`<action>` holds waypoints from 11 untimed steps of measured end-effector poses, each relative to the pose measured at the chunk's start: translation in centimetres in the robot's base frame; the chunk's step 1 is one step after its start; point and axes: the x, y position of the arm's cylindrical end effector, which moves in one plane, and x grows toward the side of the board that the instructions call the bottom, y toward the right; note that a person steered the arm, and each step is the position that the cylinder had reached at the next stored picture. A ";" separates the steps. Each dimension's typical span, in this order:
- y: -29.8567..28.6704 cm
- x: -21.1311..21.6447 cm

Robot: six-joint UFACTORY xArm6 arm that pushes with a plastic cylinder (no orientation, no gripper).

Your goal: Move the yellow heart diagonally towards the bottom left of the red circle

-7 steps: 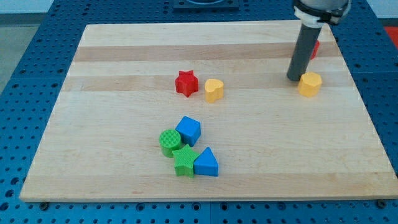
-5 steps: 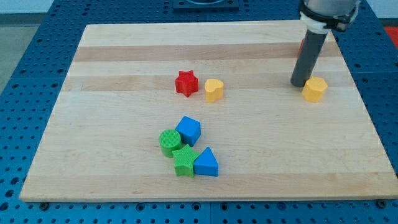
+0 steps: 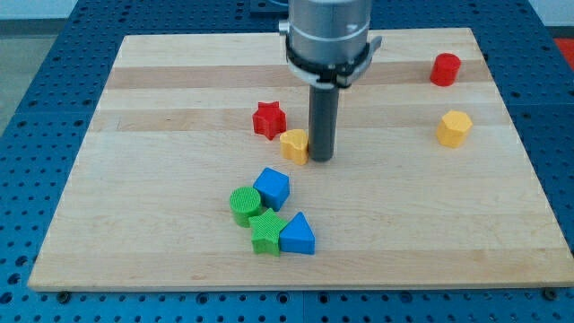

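Observation:
The yellow heart [image 3: 293, 144] lies near the board's middle, just below and right of the red star [image 3: 268, 119]. My tip [image 3: 321, 159] stands right against the heart's right side. The red circle [image 3: 445, 69] is a red cylinder near the view's top right. A yellow hexagon block [image 3: 454, 128] lies below the red circle.
A cluster sits lower on the board: a blue cube [image 3: 272, 188], a green cylinder [image 3: 244, 205], a green star [image 3: 265, 231] and a blue triangle [image 3: 297, 235]. The wooden board [image 3: 161, 90] lies on a blue perforated table.
The rod has jumped from beside the yellow hexagon at the right to the yellow heart's right side. The heart has shifted slightly left and down. The red circle is now uncovered.

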 end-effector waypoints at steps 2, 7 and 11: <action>-6.4 2.1; 4.8 -1.2; -2.1 4.3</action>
